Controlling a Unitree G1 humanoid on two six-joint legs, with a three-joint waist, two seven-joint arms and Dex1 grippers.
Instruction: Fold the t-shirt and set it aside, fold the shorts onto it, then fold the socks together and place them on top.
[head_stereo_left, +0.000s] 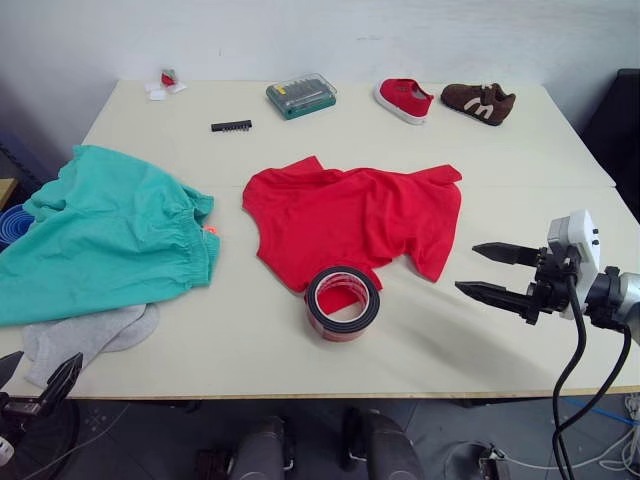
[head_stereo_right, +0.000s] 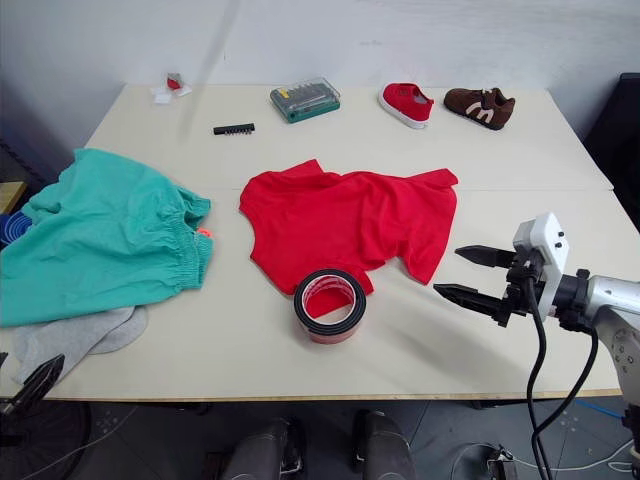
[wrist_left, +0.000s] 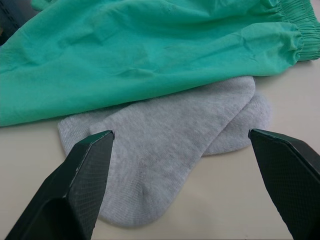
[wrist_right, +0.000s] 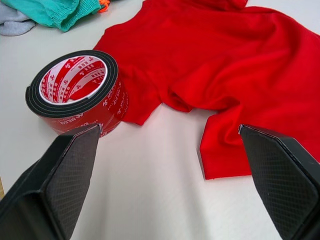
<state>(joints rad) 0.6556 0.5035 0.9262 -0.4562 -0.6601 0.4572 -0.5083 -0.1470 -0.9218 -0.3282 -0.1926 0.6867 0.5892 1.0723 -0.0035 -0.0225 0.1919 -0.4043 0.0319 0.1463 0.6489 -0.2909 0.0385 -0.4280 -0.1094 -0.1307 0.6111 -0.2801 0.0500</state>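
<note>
The red t-shirt (head_stereo_left: 350, 215) lies crumpled at the table's middle. The teal shorts (head_stereo_left: 105, 235) spread over the left side, their orange drawstring (head_stereo_left: 211, 231) at the waist. Two grey socks (head_stereo_left: 85, 337) poke out from under the shorts near the front left edge. My right gripper (head_stereo_left: 478, 270) hovers open over the table right of the t-shirt's hem, fingers pointing left. My left gripper (head_stereo_left: 35, 370) is open at the front left corner, just short of the socks (wrist_left: 170, 155).
A red tape roll (head_stereo_left: 342, 302) with a black rim stands on the t-shirt's front hem. Along the far edge are a red shoe (head_stereo_left: 404, 99), a brown shoe (head_stereo_left: 478, 102), a green bit case (head_stereo_left: 301, 95) and a black bit strip (head_stereo_left: 231, 126).
</note>
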